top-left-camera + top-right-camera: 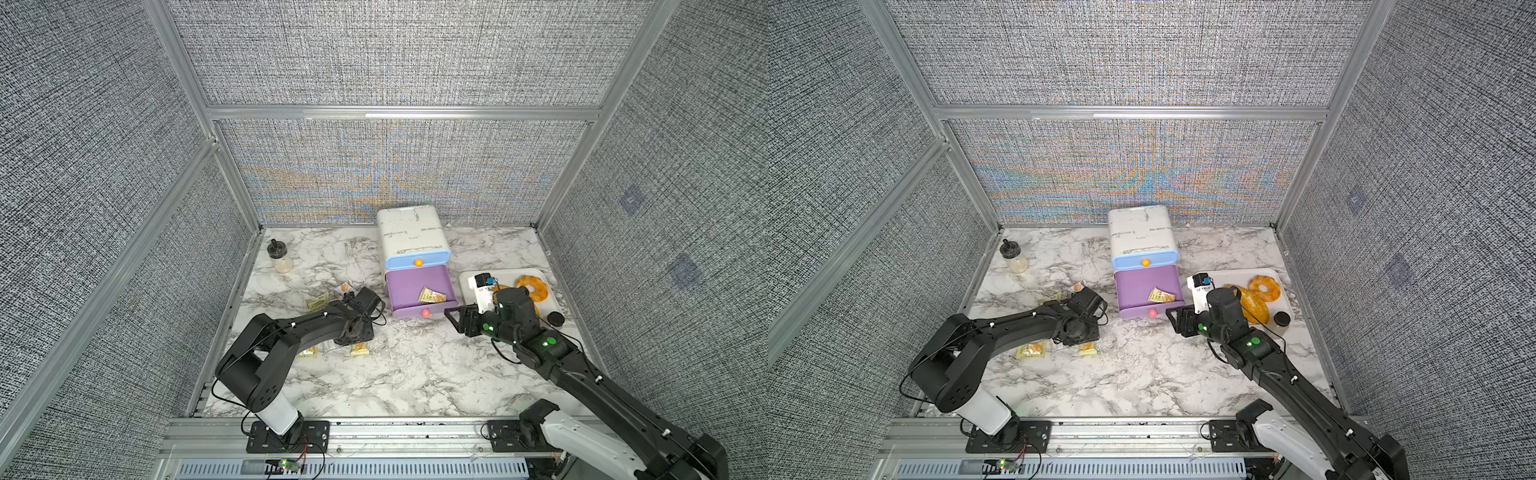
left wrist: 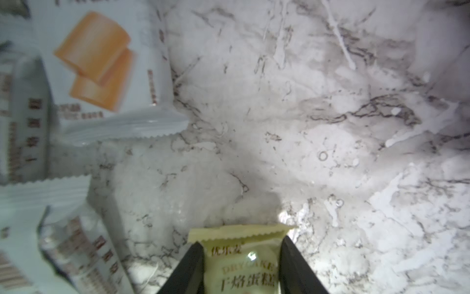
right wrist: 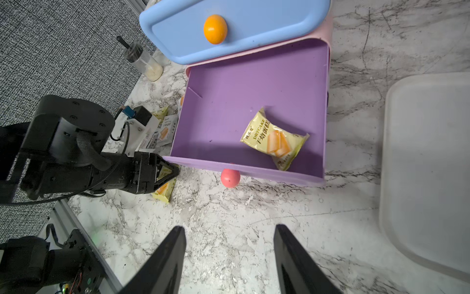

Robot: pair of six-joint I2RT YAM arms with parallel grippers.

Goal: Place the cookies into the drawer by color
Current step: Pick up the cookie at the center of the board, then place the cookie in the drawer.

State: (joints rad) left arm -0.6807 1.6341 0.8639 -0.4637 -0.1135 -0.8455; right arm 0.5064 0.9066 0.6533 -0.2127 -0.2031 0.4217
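Cookies [image 1: 1030, 352] on marble tabletop [image 1: 1142, 374] — grey walls [image 1: 1142, 62].

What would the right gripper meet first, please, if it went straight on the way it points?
Probably the pink knob on the open purple drawer; the right gripper, open, points at it across the table, though height is unclear.

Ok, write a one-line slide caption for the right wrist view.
Open right gripper faces the pulled-out purple drawer holding one yellow-green cookie packet; left gripper straddles a second packet beside the drawer.
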